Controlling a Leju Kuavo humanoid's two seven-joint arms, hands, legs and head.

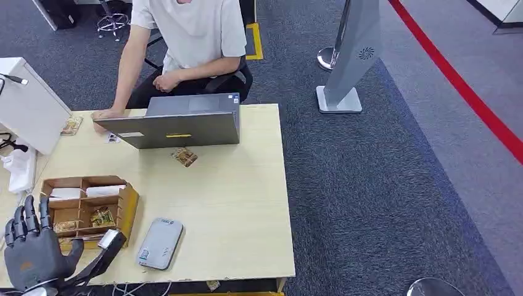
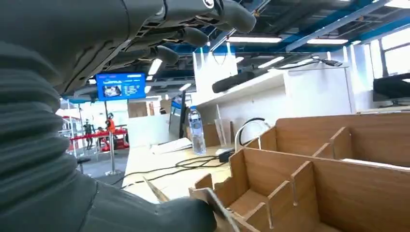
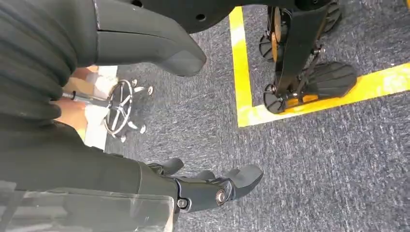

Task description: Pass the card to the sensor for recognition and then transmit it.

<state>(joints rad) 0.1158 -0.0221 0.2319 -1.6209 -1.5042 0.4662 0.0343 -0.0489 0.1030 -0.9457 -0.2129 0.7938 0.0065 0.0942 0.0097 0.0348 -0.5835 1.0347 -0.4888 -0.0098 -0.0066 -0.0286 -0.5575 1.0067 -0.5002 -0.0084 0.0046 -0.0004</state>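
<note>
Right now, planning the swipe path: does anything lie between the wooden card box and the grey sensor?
Nothing visible does. The grey sensor lies flat beside the wooden card box, bare table between them; only the box's own side wall needs clearing. The left hand is at the box's near corner.

The head camera sits high on the robot and looks forward and down over the pale wooden table (image 1: pixel 247 203), taking in the laptop (image 1: pixel 179 126), the person seated behind it (image 1: pixel 188 37) and the grey carpet off to the right.

The left wrist camera rides close behind the left hand (image 1: pixel 34 246), low, almost level with the tabletop, and faces across the wooden divider box (image 2: pixel 314 179) toward the far room. That box (image 1: pixel 86 206) is what it shares with the head view.

The right wrist camera hangs close behind the right hand (image 3: pixel 212 191) and points down at the carpet with its yellow floor tape (image 3: pixel 244 72).
</note>
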